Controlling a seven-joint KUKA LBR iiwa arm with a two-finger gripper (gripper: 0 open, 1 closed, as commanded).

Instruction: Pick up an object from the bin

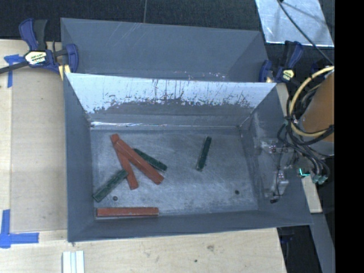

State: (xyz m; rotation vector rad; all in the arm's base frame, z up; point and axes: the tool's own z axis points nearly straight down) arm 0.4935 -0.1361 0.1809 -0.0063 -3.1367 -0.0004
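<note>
Grey metal gripper [275,181] hangs against the right slanted wall of the bin [170,95], above the floor's right edge; whether it is released or clenched cannot be told. Nearest to it, well apart to the left, a lone dark green stick [203,153] lies mid-floor. Farther left, red-brown and green sticks cross in a loose heap [133,166]. One red-brown stick [127,212] lies along the front edge.
</note>
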